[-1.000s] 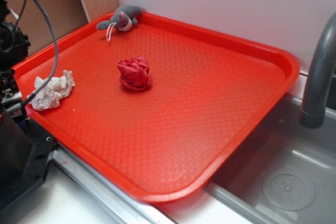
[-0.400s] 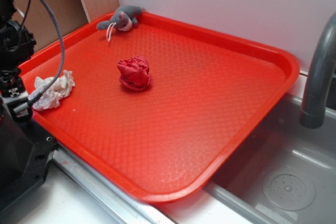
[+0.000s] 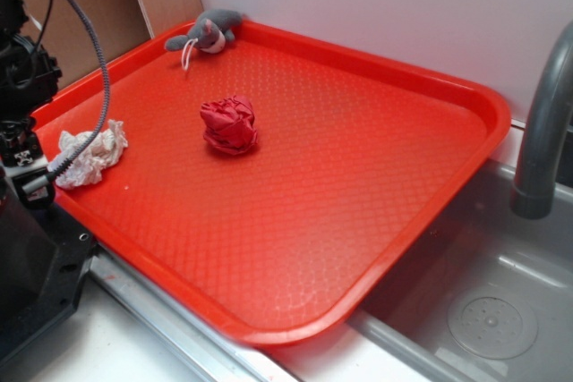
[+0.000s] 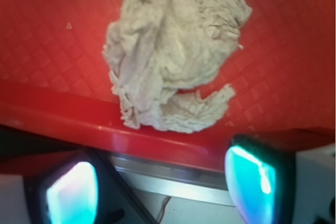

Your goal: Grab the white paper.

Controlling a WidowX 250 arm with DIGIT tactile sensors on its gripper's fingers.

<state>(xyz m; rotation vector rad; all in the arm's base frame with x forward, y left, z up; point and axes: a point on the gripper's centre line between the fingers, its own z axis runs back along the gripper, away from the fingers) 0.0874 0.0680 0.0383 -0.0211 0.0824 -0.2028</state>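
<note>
Well, the white paper (image 4: pixel 176 51) lies ahead of the hand (image 4: pixel 160 182) – fingers apart, untouched

We see a crumpled red paper wad (image 3: pixel 229 125) mid-way on the textured red plastic tray (image 3: pixel 358 185), a small grey plush toy (image 3: pixel 206 32) at its far corner, and a grey sink faucet (image 3: pixel 543 131) beside.

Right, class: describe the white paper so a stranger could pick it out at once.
Start at the red tray beside the sink. Go to its left edge, nearest the robot: the white paper lies there against the rim. It is a pale crumpled wad, unlike the red wad mid-tray and the grey plush toy in the far corner.
</note>
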